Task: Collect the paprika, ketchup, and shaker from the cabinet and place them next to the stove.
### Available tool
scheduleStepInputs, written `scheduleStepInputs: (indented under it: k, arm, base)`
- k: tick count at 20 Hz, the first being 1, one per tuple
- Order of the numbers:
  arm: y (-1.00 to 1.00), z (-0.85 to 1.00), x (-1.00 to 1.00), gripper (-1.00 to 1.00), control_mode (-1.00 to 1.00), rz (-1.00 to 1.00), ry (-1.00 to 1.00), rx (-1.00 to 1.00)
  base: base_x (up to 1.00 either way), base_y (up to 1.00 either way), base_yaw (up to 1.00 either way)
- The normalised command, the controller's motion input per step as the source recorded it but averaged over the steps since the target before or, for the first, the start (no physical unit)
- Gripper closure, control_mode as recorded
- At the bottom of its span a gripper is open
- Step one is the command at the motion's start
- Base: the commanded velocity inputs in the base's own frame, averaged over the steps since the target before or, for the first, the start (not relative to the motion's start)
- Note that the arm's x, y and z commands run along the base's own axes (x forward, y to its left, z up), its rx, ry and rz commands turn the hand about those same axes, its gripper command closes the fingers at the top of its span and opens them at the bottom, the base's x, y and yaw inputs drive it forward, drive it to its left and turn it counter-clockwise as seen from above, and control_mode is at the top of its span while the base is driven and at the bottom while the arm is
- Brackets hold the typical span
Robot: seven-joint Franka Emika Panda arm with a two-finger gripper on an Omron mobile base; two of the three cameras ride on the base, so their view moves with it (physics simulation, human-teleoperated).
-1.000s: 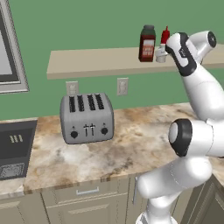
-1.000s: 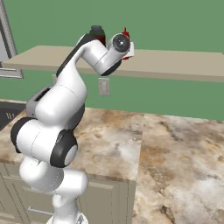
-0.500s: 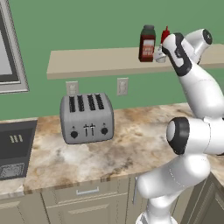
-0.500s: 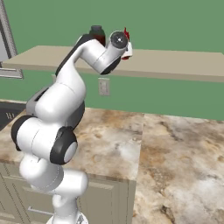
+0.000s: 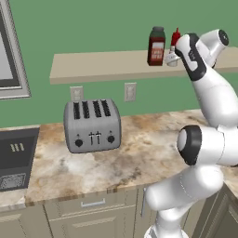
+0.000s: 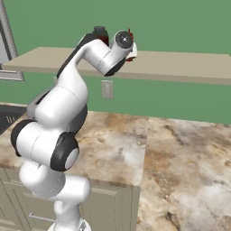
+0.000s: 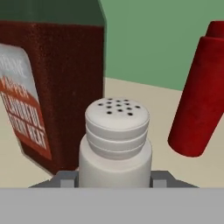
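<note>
The green wall [image 5: 102, 32] backs the whole scene, and the marbled brown countertop [image 5: 139, 153] runs below it, pale cabinet drawers [image 5: 93, 211] under its front edge. The long tan cabinet [image 5: 102, 67] shelf board hangs on the wall above a four-slot steel toaster [image 5: 93, 125] and two white wall outlets [image 5: 130, 91]. At the far left edge sits the black stove [image 5: 14, 158], part of it in view.

Against a second ago, the white arm [image 5: 204, 139] has pushed its hand a little further along the shelf, and the tool [image 7: 114, 179] has gone from spread wide to pinching the shaker [image 7: 115, 144]; small grey fingertips [image 7: 65, 178] show at either side of its base in the hand view. The jar, bottle and toaster stand where they stood.

On the right part of the shelf, the paprika [image 5: 156, 45] jar stands upright, its pale label forward. The slim red ketchup [image 5: 175, 37] bottle stands just beside it. The shaker rests on the shelf in front of and between these two, white, ribbed, with a perforated domed top.
</note>
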Motion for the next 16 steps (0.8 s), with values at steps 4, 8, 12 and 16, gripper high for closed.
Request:
scheduleStepInputs:
  k: [4, 8, 12, 16]
  arm:
    - [-0.11, 0.00, -0.71, 1.00, -1.00, 0.00, -0.13, 0.00]
    - [0.00, 0.00, -0.76, 1.00, -1.00, 0.00, -0.11, 0.00]
    - [0.01, 0.00, -0.59, 1.00, -1.00, 0.00, -0.03, 0.00]
    - [0.06, -0.01, -0.22, 1.00, -1.00, 0.00, 0.03, 0.00]
  base:
    - [0.00, 0.00, 0.00]
    - [0.00, 0.00, 0.00]
    - [0.00, 0.00, 0.00]
    - [0.00, 0.00, 0.00]
